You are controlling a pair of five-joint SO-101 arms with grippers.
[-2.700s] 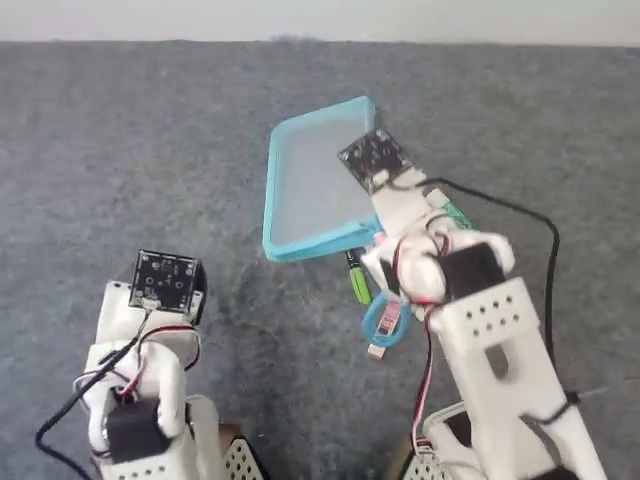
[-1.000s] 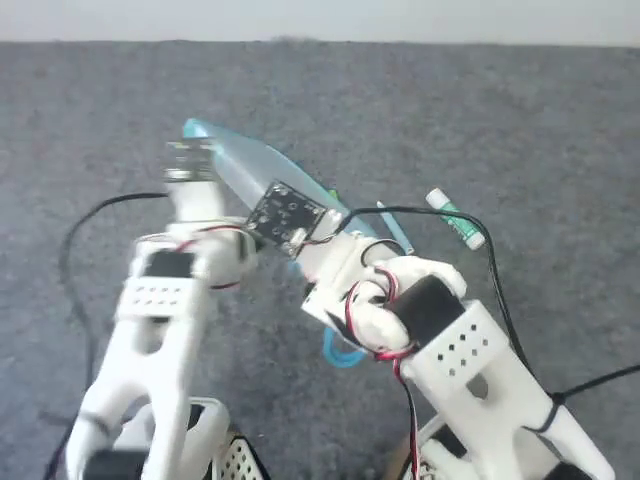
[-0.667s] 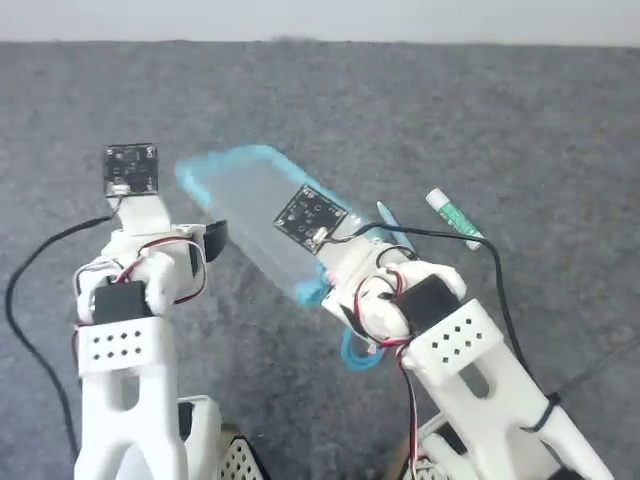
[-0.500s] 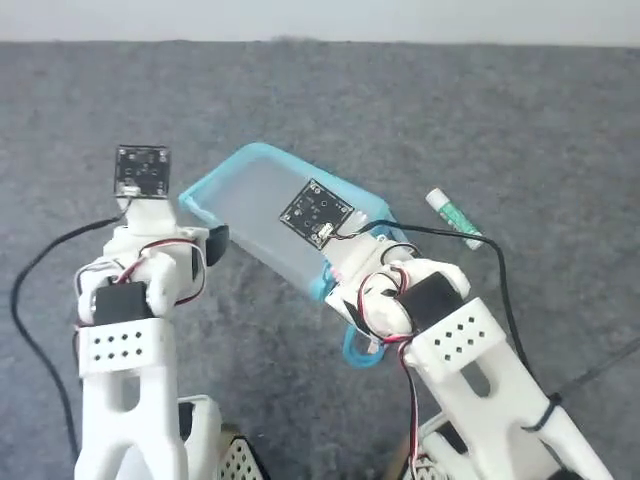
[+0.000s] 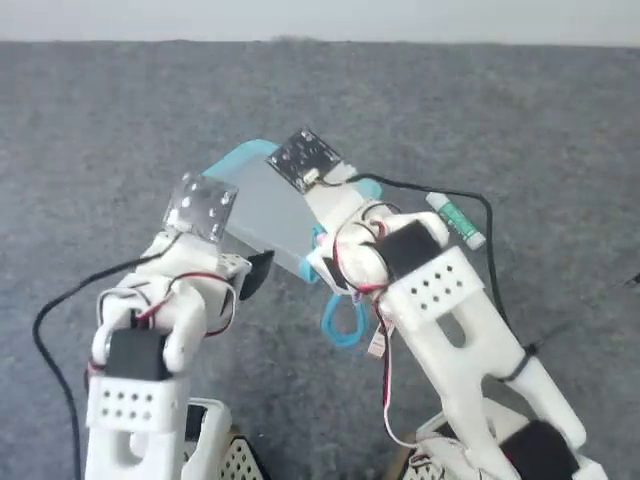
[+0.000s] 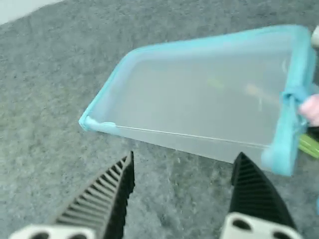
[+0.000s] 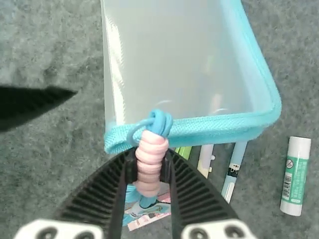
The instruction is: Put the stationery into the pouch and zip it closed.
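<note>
Our right gripper [image 7: 148, 158] clamps the pink zipper pull [image 7: 148, 174], the pouch [image 7: 174, 64] stretching out ahead of it over the table [image 5: 120, 110]. Since a moment ago our left gripper [image 6: 185, 162] has swung in, jaws wide apart, with the pouch's long edge just ahead.

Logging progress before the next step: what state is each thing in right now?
Pouch: cannot tell whether zipped.
Right end effector: shut on pink zip pull.
Left end effector: open, empty, near the pouch.
Glue stick: lying on table, outside pouch.
Pens: lying outside the pouch, by its edge.
</note>
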